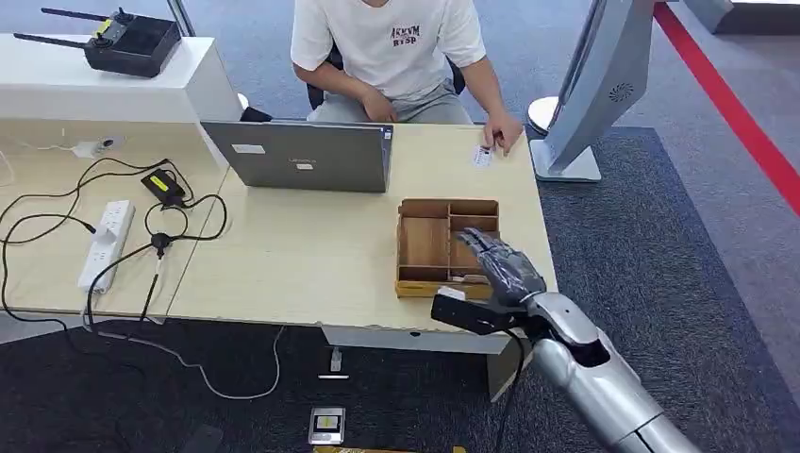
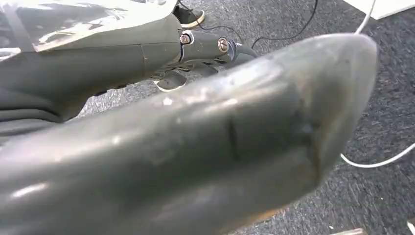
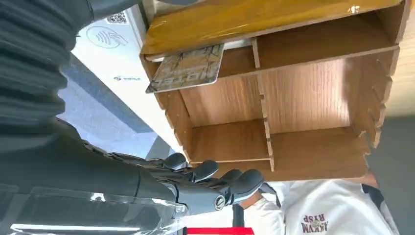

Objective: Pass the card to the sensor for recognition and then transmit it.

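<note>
Wooden tray (image 1: 423, 243), lower middle of the head view: smooth brown ply, lightly glossy. Desk (image 1: 302, 260): pale matt wood-look top. Right hand (image 1: 500, 267): dark fingers under shiny clear film; arm brushed silver metal. Card (image 3: 186, 68): glossy printed plastic. Carpet (image 1: 679, 255): rough grey-blue.

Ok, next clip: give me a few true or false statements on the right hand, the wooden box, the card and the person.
1. The right hand hovers over the wooden box. True.
2. The right hand already holds a card. False: its fingers are bare, and a card sits in the box.
3. The person rests a hand on a card on the table. True.
4. The laptop is closed flat. False: it stands open.
</note>
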Tool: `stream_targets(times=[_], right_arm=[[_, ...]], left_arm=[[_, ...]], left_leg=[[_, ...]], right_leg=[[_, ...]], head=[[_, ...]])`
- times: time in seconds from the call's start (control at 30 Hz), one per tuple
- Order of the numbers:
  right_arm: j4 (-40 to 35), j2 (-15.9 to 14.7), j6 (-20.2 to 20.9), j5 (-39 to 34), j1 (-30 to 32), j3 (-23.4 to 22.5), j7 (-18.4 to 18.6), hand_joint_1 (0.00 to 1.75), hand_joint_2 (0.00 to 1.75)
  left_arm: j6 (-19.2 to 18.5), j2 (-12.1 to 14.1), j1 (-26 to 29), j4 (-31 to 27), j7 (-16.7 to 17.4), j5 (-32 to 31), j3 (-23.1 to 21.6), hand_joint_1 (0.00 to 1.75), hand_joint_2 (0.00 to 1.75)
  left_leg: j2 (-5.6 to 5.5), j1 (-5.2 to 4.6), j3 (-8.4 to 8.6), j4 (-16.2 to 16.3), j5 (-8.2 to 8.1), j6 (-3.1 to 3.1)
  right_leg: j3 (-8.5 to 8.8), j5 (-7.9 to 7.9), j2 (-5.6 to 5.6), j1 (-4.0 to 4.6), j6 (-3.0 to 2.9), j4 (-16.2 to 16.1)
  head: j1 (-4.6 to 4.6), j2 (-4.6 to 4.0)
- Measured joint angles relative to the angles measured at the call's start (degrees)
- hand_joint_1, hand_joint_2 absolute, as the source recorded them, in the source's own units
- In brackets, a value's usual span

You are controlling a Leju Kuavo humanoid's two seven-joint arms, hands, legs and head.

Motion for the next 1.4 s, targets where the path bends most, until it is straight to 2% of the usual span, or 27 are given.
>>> stream_targets(times=[0.77, 1.4], right_arm=[[7.58, 0.17, -4.81, 0.57, -1.07, -0.72, -1.03, 0.0, 1.75], [10.58, -0.02, -5.18, 0.35, -0.95, -0.94, -0.98, 0.0, 1.75]], left_arm=[[-0.09, 0.37, 0.01, 0.0, 0.35, -0.2, 0.0, 0.0, 0.0], [-0.11, 0.46, 0.01, 0.0, 0.33, -0.42, 0.0, 0.0, 0.0]], left_leg=[[0.0, 0.0, 0.0, 0.0, 0.0, 0.0], [0.0, 0.0, 0.0, 0.0, 0.0, 0.0]], right_leg=[[-0.01, 0.0, 0.0, 0.0, 0.0, 0.0], [0.0, 0.0, 0.0, 0.0, 0.0, 0.0]], head=[[0.0, 0.0], [0.0, 0.0]])
